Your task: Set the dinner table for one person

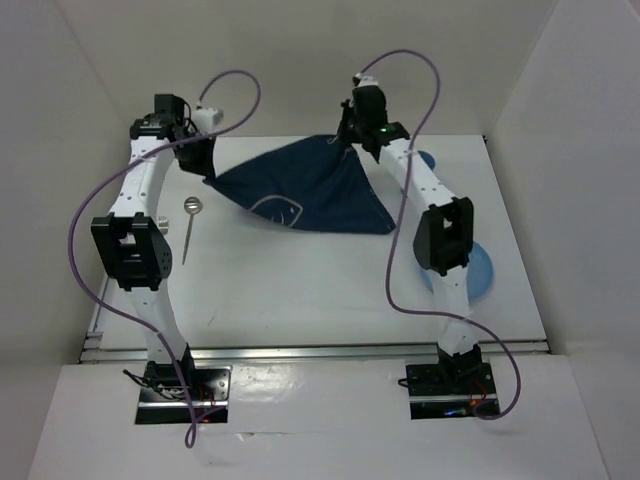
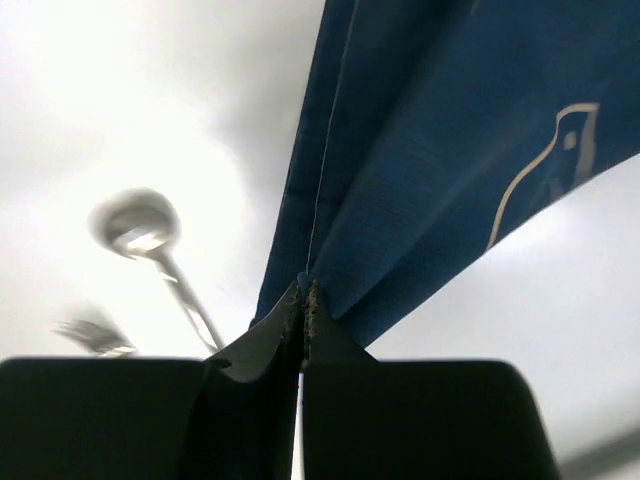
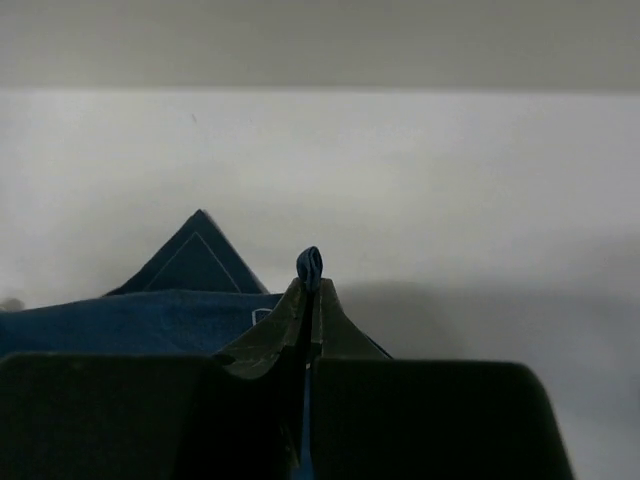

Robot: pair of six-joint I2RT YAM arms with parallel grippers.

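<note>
The navy placemat (image 1: 310,190) with white drawings hangs stretched above the white dinner table (image 1: 300,290), at the far middle. My left gripper (image 1: 207,158) is shut on its left corner; the cloth (image 2: 440,150) fans out from the closed tips (image 2: 304,292) in the left wrist view. My right gripper (image 1: 350,135) is shut on its far right corner; a small fold of cloth (image 3: 310,266) sticks up between the tips in the right wrist view. A metal spoon (image 1: 191,222) lies on the table at the left. It also shows blurred in the left wrist view (image 2: 150,240), with a fork (image 2: 95,338) beside it.
A light blue plate (image 1: 480,270) sits at the table's right, partly behind my right arm. Another light blue round object (image 1: 424,160) peeks out at the far right. White walls enclose the table on three sides. Purple cables loop off both arms.
</note>
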